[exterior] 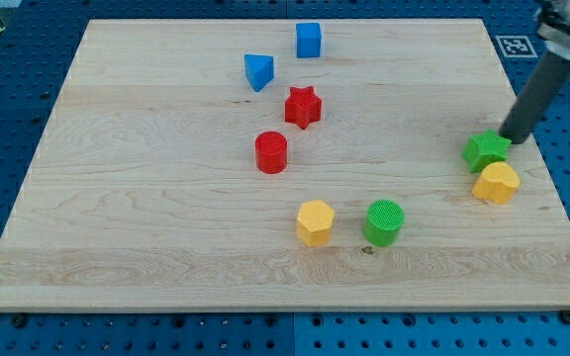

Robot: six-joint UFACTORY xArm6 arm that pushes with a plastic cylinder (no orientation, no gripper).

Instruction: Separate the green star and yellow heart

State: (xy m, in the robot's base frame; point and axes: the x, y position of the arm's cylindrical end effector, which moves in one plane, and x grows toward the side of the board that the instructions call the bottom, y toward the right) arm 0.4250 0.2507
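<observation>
Near the right edge of the pale wooden bench (146,247), the green star-shaped block (486,150) sits just above the yellow heart-shaped block (497,183), the two apparently touching. My tip (509,137), the lower end of the dark rod, rests at the star's upper right side, seemingly in contact. There is no hand on this arm, so nothing spreads or pinches.

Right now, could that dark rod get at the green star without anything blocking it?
Probably yes. My tip sits right at the green star's upper right edge, with no block between them. The yellow heart lies just below the star, on the far side from my tip.
</observation>
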